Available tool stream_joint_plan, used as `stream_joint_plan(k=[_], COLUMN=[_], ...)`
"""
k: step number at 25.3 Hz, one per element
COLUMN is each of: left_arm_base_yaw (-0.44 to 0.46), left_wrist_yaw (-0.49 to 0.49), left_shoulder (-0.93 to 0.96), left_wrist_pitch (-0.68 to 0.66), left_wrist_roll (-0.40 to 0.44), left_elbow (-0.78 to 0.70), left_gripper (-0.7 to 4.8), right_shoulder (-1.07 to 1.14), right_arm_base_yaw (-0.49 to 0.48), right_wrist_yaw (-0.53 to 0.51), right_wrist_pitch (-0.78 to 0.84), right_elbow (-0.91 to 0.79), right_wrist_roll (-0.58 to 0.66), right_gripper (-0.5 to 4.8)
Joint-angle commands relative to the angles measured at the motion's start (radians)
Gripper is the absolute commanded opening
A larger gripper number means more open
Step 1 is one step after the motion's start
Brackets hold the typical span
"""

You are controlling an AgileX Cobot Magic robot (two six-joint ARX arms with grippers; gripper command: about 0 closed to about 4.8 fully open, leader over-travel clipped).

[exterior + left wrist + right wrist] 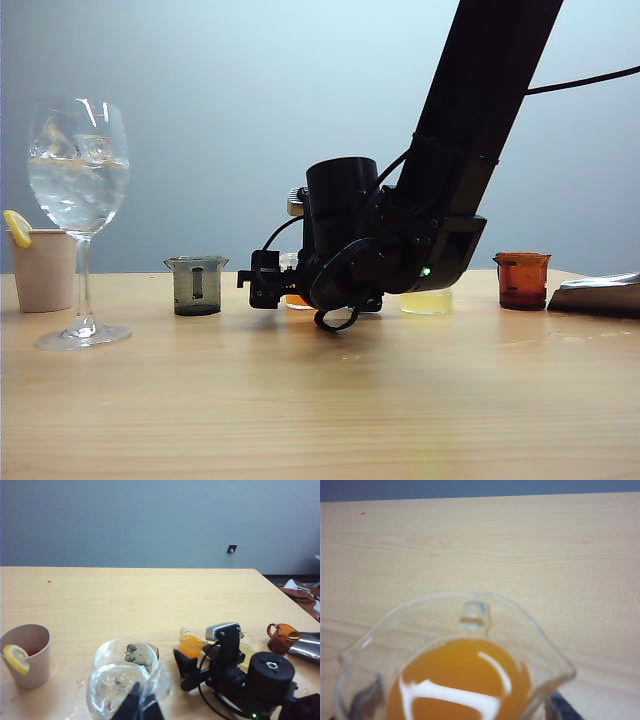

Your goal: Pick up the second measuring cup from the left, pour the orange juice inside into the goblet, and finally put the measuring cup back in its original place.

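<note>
Nearest the exterior camera stood the goblet (78, 200), upright on the table (320, 400) at the left, ice floating in its clear bowl, with a beige cup (42, 268) carrying a lemon slice just behind it. Further back ran the row of small cups: a smoky grey cup (196, 285), then the second measuring cup (191, 644) with the orange juice (190, 646) in it — largely hidden in the exterior view behind the right arm — then a cup of pale yellow liquid (427, 300), and an amber cup (521, 280) at the far right.

The right gripper (192, 667) was low at the table, pointing away from the exterior camera, its jaws spread wide and level with the measuring cup. In the right wrist view the cup filled the near foreground with dark fingers (365, 700) showing on either side through the glass, so the cup appeared to sit between the open jaws, not yet clamped. The cup stood upright, its axis vertical, so a sideways squeeze would suit it.

The left gripper (140, 707) hung near the goblet, well clear of the measuring cup — its jaws were together. The right arm was plainly the nearer one.
</note>
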Motion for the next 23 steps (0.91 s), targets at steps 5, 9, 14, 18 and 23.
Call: stream_joint_plan(k=[5, 9, 14, 18, 23], left_arm_base_yaw=[0.000, 0.000, 0.000, 0.000, 0.000], left_wrist_yaw=[0.000, 0.000, 0.001, 0.001, 0.001], left_shoulder=[-0.001, -0.002, -0.002, -0.002, -0.002], left_wrist_pitch=[0.013, 0.012, 0.012, 0.012, 0.009], left_wrist_roll=[-0.004, -0.004, -0.004, -0.004, -0.004], left_elbow=[0.004, 0.004, 0.004, 0.004, 0.004], left_gripper=[-0.05, -0.05, -0.05, -0.05, -0.05], right_shoulder=[0.013, 0.038, 0.039, 0.039, 0.039], right_arm_base_yaw=[-0.005, -0.012, -0.014, -0.013, -0.013], right_wrist_yaw=[-0.002, -0.006, -0.005, -0.006, -0.010], right_wrist_pitch=[0.000, 0.002, 0.001, 0.001, 0.002], right_elbow=[0.032, 0.062, 0.069, 0.068, 0.068], right_wrist_roll=[0.001, 0.002, 0.002, 0.001, 0.001], right_gripper=[4.15, 4.15, 4.06, 2.07, 0.49])
